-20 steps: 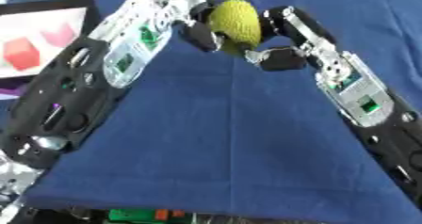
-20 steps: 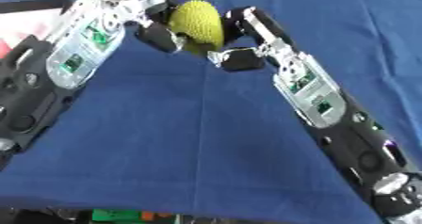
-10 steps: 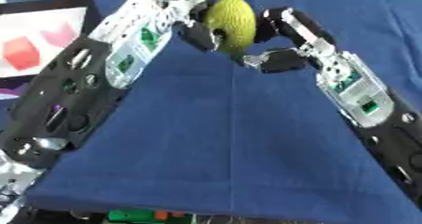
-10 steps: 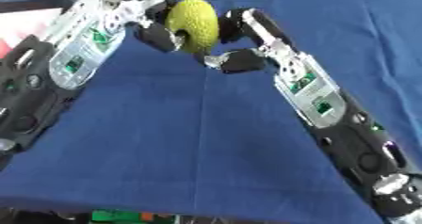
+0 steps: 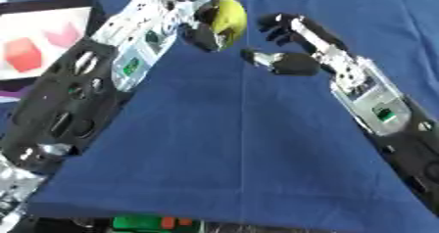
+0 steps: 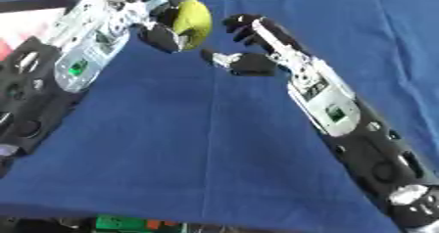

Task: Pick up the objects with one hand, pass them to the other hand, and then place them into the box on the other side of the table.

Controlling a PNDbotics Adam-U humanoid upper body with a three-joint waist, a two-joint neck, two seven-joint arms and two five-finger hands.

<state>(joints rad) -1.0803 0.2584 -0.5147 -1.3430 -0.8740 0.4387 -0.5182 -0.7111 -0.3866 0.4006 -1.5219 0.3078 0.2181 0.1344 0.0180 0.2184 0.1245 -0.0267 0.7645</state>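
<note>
- The table cloth (image 5: pixel 240 144) was deep blue and plain, without pattern.
- A yellow-green ball (image 5: pixel 228 16) showed above the cloth's far part, in the black fingers of the left hand (image 5: pixel 199 19).
- The right hand (image 6: pixel 244 46), just right of the ball, was black with silver at the thumb.
- Both forearms carried white panels with small green patches.
- A screen (image 5: pixel 43 46), left of the ball, was black-rimmed and white inside, showing a picture of a red cube (image 5: pixel 21 55) and a pink shape (image 5: pixel 64 34).
</note>
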